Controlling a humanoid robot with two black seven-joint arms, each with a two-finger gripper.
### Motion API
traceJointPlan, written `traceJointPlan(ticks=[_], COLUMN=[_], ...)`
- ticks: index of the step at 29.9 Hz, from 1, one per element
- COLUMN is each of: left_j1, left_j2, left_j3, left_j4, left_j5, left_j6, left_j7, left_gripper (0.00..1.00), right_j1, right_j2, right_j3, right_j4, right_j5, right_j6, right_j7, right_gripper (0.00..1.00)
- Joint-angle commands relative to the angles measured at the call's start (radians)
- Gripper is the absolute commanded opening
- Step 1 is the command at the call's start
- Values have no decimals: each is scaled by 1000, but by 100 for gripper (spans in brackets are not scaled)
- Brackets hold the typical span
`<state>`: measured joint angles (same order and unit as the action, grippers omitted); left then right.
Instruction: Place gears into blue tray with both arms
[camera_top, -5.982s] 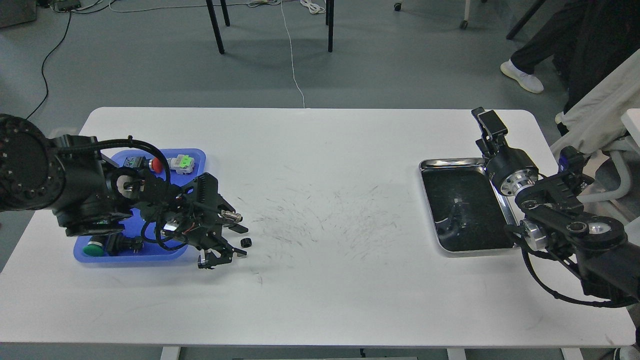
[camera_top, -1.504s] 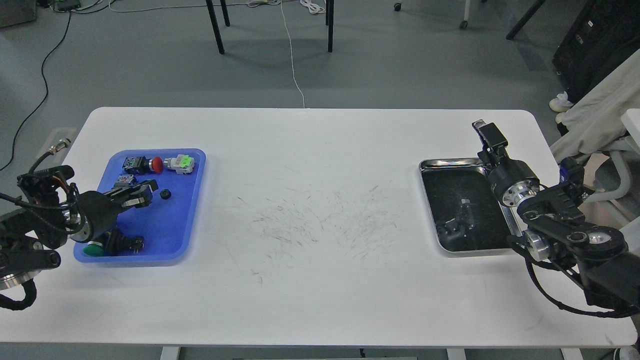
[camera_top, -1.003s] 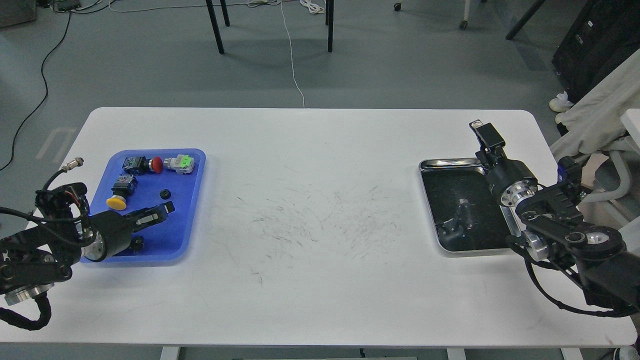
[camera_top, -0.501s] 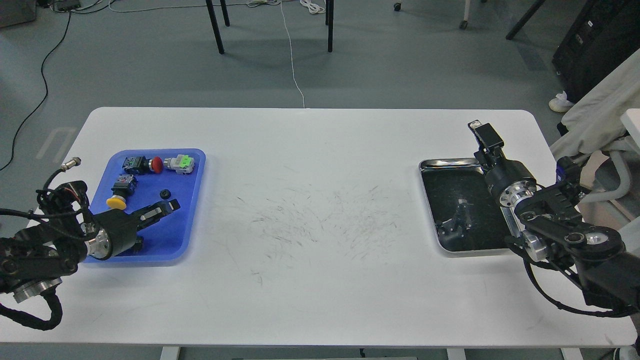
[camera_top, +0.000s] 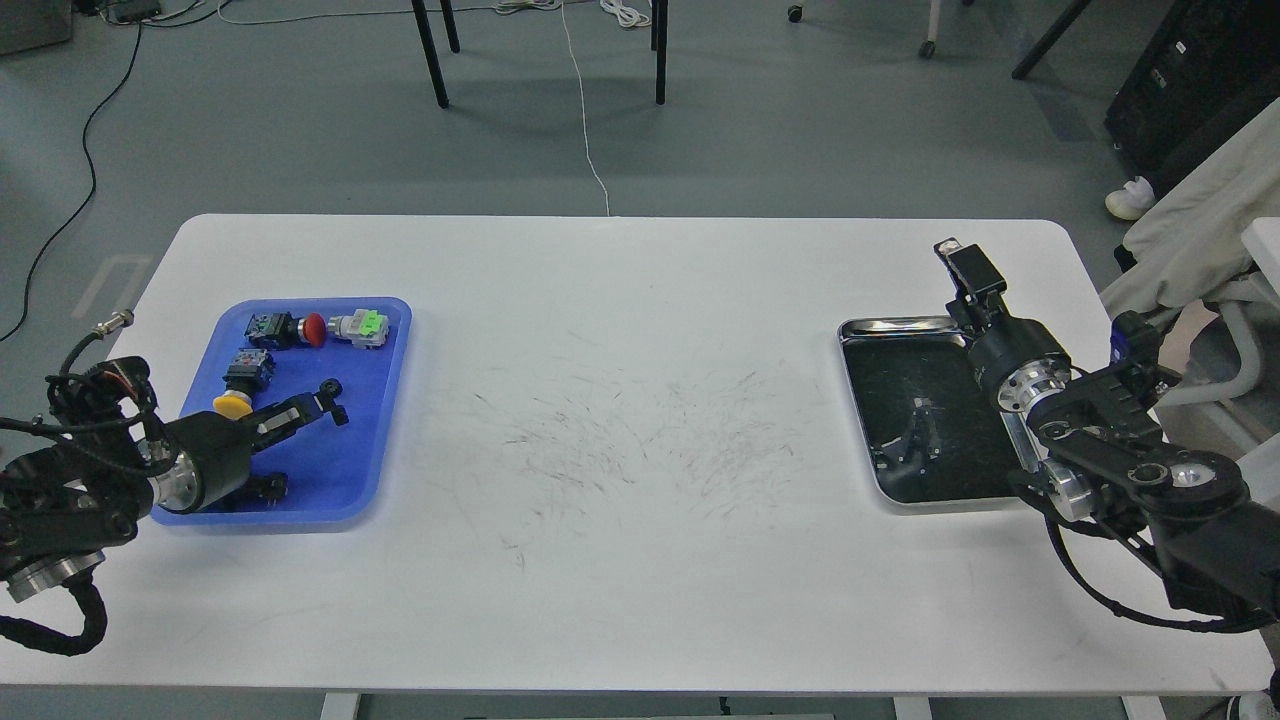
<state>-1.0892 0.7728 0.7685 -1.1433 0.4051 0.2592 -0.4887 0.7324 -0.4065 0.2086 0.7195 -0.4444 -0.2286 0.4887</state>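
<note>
The blue tray (camera_top: 372, 400) lies at the table's left. One small black gear (camera_top: 330, 385) rests on its floor near the middle. My left gripper (camera_top: 322, 408) reaches in low over the tray from the lower left, and its tip is right beside the gear, just below it. It is too small and dark to tell its fingers apart or whether they touch the gear. My right gripper (camera_top: 958, 262) points up and away at the far right, above the steel tray's back right corner, with nothing seen in it.
Push-button switches lie in the blue tray: a red-capped one (camera_top: 312, 328), a green-and-white one (camera_top: 366, 325) and a yellow-capped one (camera_top: 233, 404). A shiny steel tray (camera_top: 900, 326) with a dark interior sits at the right. A person's shoe shows on the floor at the back right.
The gear, which lay on the table beside the blue tray, now lies inside it. My left arm has pulled back to the left, and its tip has just edged up beside the gear. The right arm has barely moved.
</note>
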Motion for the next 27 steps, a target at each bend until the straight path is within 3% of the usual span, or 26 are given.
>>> traceJointPlan(ticks=[1, 11, 16, 24, 27], left_j1=[0, -11, -12, -15, -18], left_j2=[0, 66, 137, 206, 217], left_j3=[0, -53, -198, -382, -435], left_j4=[2, 1, -15, -13, -9], left_j5=[3, 1, 0, -118, -192], left_j6=[0, -1, -3, -1, -5], left_j7=[0, 0, 0, 0, 0], left_gripper=[30, 51, 76, 91, 91], right_j1=[-2, 7, 25, 28, 44], right_j2=[0, -3, -8, -46, -78], right_j3=[0, 0, 0, 0, 5], right_j4=[0, 1, 31, 69, 107], right_j5=[0, 1, 1, 4, 7], right_j6=[0, 0, 0, -2, 0], right_j7=[0, 0, 0, 0, 0], right_gripper=[94, 94, 94, 94, 94])
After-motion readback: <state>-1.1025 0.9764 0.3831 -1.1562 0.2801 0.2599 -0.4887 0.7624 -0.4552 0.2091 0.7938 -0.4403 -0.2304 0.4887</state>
